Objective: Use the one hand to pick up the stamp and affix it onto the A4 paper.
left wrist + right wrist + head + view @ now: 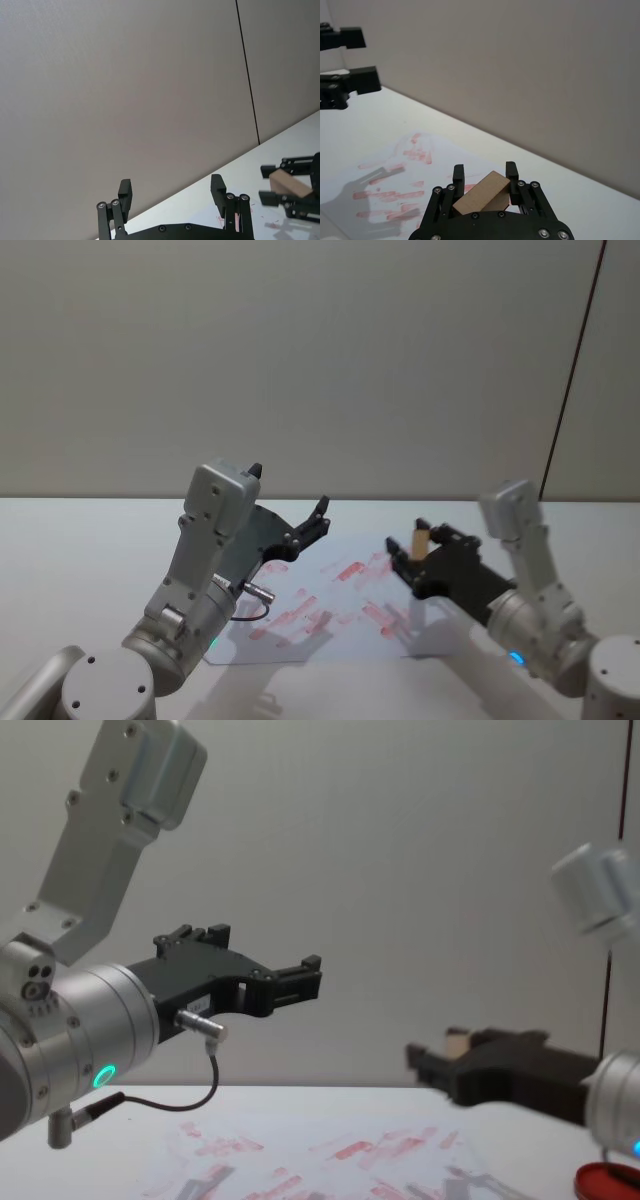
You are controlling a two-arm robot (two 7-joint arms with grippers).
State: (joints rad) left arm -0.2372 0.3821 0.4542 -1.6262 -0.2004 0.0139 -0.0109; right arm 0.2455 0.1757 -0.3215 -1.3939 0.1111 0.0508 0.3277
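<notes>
The stamp (421, 540), a light tan wooden block, is held in the air by my right gripper (411, 552), which is shut on it above the right part of the A4 paper (330, 605). In the right wrist view the stamp (482, 195) sits slanted between the fingers (511, 172), with the red-marked A4 paper (395, 175) lying below. The chest view puts the stamp (457, 1041) well above the sheet (330, 1155). My left gripper (318, 520) hovers open and empty above the paper's left part, its fingers (217, 192) spread wide.
The round red ink pad (610, 1182) lies on the white table (80, 540) at the near right, beside the right arm. A plain wall with a dark vertical seam (570, 380) stands behind the table.
</notes>
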